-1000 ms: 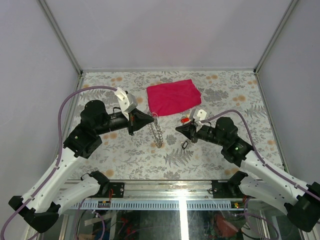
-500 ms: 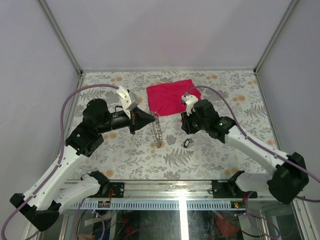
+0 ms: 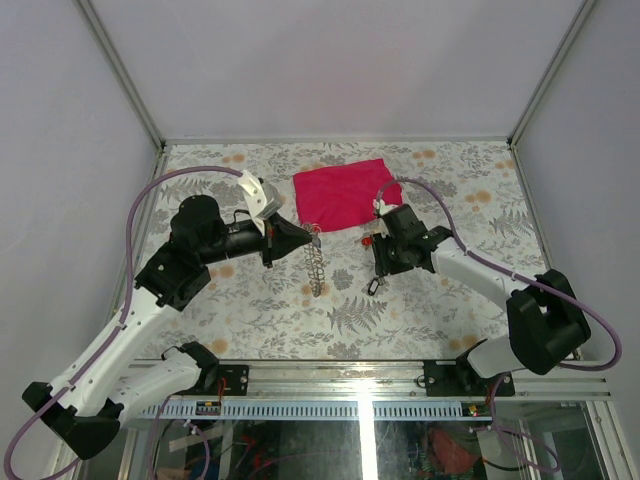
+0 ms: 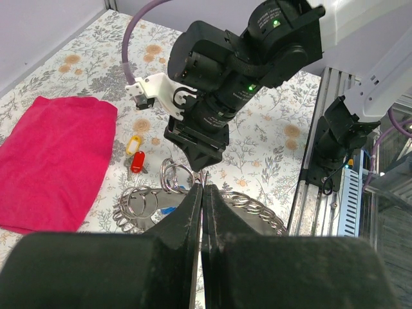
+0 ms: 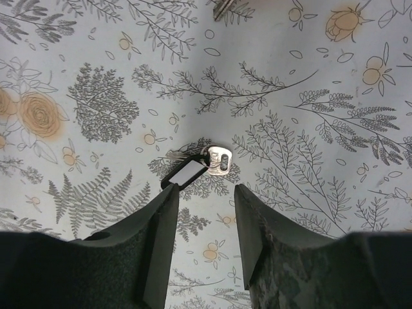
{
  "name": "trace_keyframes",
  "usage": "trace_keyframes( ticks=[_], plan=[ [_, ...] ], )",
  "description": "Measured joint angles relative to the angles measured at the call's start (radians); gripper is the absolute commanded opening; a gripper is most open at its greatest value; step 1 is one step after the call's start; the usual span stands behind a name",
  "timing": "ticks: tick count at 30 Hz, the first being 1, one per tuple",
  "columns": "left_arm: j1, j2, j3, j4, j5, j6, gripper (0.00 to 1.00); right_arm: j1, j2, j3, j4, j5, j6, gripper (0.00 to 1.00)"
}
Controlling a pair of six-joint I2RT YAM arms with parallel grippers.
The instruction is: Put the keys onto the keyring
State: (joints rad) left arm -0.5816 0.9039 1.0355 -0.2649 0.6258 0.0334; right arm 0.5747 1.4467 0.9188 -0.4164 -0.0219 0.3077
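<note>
I'm looking down at the table (image 3: 250, 320). Walls are closing it on the left, right and far sides, and the rail is running along the near edge. The cloth (image 3: 345, 193) is lying near the far edge at centre. Both arms are meeting mid-table, leaving open floral surface toward the near edge and in both far corners. The left and right edges are well apart from both grippers.

The left gripper (image 3: 313, 238) is pointing right, its fingers pressed together and pinching the top of the keyring (image 3: 316, 265). The keyring is trailing from that tip toward the near edge, just left of the right gripper (image 3: 378, 266). In the left wrist view it is showing as shiny silver coiled-wire loops, several linked, with wide open centres, bunching under the closed tips. I can't tell how much of it is resting on the table.

The right gripper is pointing down with its fingers parted partway and holding nothing. A key (image 5: 193, 168) with a black tag is lying flat on the table just beyond the gap, apart from both fingers. A red tag (image 4: 137, 162) and a yellow tag (image 4: 133, 144) are sitting together near the cloth's edge, behind the right gripper.
</note>
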Motion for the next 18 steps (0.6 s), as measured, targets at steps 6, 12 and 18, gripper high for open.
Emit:
trace_keyframes(
  ticks=[6, 12, 18],
  plan=[
    [0.0, 0.001, 0.0, 0.0, 0.0, 0.001, 0.0, -0.026, -0.01, -0.097, 0.11, 0.003, -0.056, 0.45],
    [0.0, 0.001, 0.0, 0.0, 0.0, 0.002, 0.0, -0.03, -0.194, -0.224, 0.328, -0.055, -0.338, 0.46],
    [0.0, -0.002, 0.0, -0.002, 0.004, 0.013, 0.0, -0.03, -0.215, -0.163, 0.228, -0.18, -0.728, 0.47]
  ],
)
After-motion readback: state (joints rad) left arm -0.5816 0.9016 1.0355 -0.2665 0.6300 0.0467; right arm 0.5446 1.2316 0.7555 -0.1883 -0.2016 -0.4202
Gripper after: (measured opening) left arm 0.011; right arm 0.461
